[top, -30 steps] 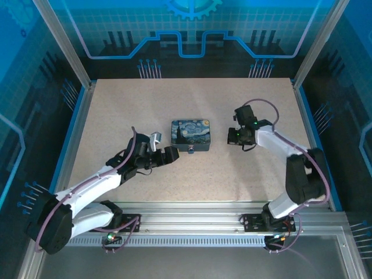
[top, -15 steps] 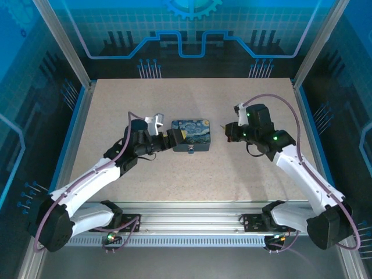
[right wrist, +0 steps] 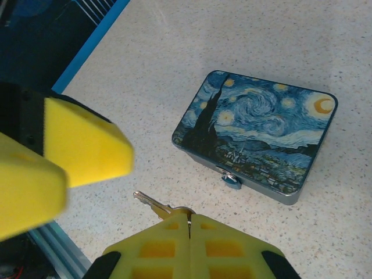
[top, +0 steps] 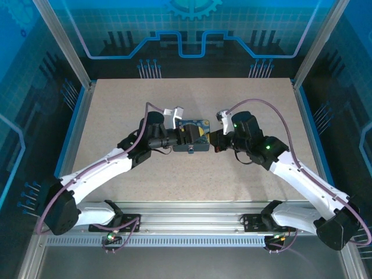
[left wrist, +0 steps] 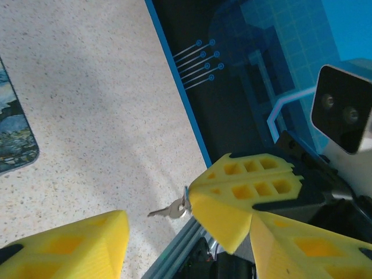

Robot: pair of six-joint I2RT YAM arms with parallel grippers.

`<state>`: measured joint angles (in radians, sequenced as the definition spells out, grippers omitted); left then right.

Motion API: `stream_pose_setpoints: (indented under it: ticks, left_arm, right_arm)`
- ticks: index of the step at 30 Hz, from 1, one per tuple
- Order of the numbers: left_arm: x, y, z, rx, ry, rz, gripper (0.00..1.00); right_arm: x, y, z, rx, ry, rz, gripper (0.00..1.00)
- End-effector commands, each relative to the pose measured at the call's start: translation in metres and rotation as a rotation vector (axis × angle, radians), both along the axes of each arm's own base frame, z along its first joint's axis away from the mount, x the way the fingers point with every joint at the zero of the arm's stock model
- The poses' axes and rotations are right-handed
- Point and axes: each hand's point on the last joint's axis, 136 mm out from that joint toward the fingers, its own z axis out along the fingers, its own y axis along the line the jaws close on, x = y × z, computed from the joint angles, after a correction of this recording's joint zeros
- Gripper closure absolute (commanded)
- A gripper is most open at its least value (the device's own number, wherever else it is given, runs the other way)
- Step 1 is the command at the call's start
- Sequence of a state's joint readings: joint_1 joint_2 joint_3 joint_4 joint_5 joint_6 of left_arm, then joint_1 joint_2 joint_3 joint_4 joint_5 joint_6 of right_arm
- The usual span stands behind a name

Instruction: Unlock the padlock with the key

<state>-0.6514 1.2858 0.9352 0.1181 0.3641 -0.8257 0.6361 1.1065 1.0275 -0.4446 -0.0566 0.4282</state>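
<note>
Top view: the tin (top: 200, 132) w/ the night-sky picture sits near the middle of the table (top: 116, 116); the padlock (top: 190, 150) is a tiny bluish bit at the tin's 6 o'clock side, touching the front wall.

The L gripper (top: 186, 137) comes in from 9 o'clock and is over the tin's middle and R part; can't tell if it touches the tin. In the L wrist view its yellow fingers (left wrist: 64, 250) are far apart, one at 7 o'clock and one at 5 o'clock; the jaws are wide open w/ nothing in them.

The R gripper (right wrist: 189, 224) is just beside the tin's 3 o'clock end in the top view, not touching it. In the R wrist view its two yellow pads are pressed flat together; they pinch the key (right wrist: 152, 203) by its head, and the thin blade sticks out toward 10 o'clock.

In that view the padlock is at about 2 o'clock from the key; they are near but apart, w/ bare table between. The padlock hangs at the middle of the tin's near side.

The L wrist view shows the R gripper from the side; the key pokes out toward 9 o'clock, and a white camera box (left wrist: 343, 113) is at 2 o'clock.
</note>
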Motion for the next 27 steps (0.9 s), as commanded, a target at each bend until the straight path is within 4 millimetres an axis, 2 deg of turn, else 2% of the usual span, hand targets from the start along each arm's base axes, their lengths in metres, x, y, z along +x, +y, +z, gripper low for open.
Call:
stream_pose_setpoints:
  ticks: [1,10,16,19,25,27]
  left_arm:
    - [-0.001,-0.012,0.017,-0.026,-0.039,-0.03,0.45]
    - [0.001,-0.017,0.017,-0.019,-0.048,-0.03,0.63]
    - [0.003,-0.021,0.017,-0.017,-0.047,-0.038,0.68]
    - [0.004,-0.023,0.016,-0.015,-0.046,-0.041,0.76]
    - [0.004,-0.023,0.017,-0.011,-0.056,-0.042,1.0]
    - [0.004,-0.022,0.017,0.005,-0.062,-0.037,1.0]
  right_arm:
    - [0.0,0.001,0.022,0.034,-0.054,-0.014,1.0]
    - [-0.005,0.004,0.023,0.049,-0.056,0.0,1.0]
    - [-0.008,0.005,0.022,0.051,-0.059,0.007,1.0]
    - [-0.008,0.004,0.023,0.051,-0.063,0.005,1.0]
    - [-0.01,0.004,0.022,0.05,-0.063,0.013,1.0]
    - [-0.01,0.003,0.02,0.049,-0.06,0.01,0.94]
